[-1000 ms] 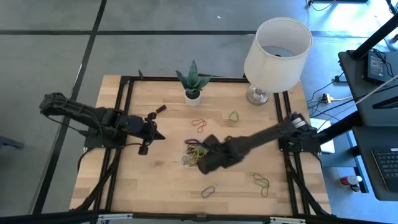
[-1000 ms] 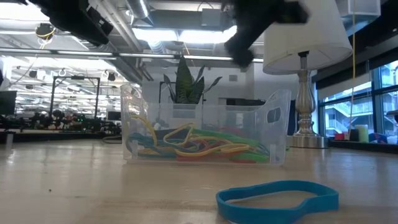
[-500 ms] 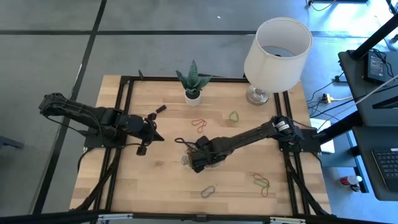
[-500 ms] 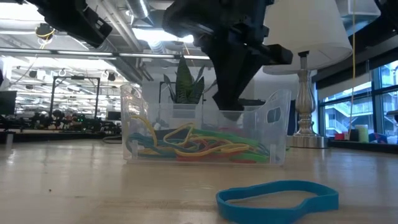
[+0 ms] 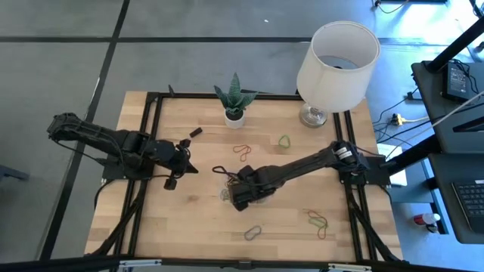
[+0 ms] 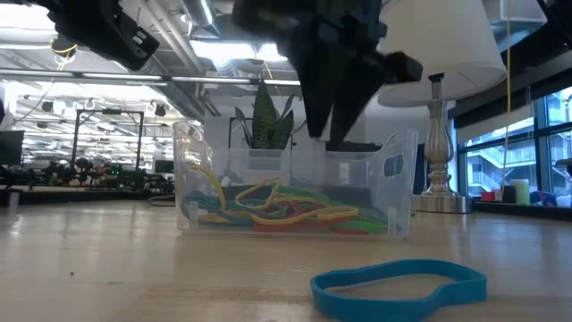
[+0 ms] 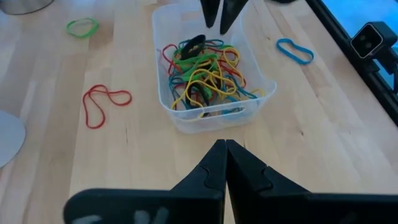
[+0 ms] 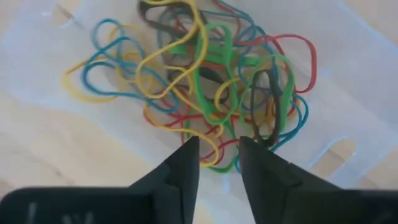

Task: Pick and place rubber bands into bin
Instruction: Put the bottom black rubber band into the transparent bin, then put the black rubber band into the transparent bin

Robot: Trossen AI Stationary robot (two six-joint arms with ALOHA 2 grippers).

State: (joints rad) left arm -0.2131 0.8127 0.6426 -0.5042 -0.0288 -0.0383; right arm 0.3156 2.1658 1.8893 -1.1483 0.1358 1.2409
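Blue band: a thick, smooth rubber loop [image 6: 399, 288] lies flat on the desk, nearest the low camera, in front of the bin; not yet collected.
Bin: shallow clear plastic tray [image 6: 188, 170] with rounded corners, mid-desk; already holds a tangled heap of thin yellow, green, red and blue rubber bands [image 8: 205, 93].
Right tool: [image 8: 219, 158] hangs directly over the bin's heap, fingers a little apart, nothing between them; judged a reach to grab bands.
Left tool: [image 7: 224, 165] waits left of the bin, fingers pressed together, empty.
Left to do: red loop [image 5: 242, 152] and green loop [image 5: 284, 140] beyond the bin; more loops [image 5: 318, 222] right of the bin.
Desk: pale wood planks [image 5: 197, 227], matte.
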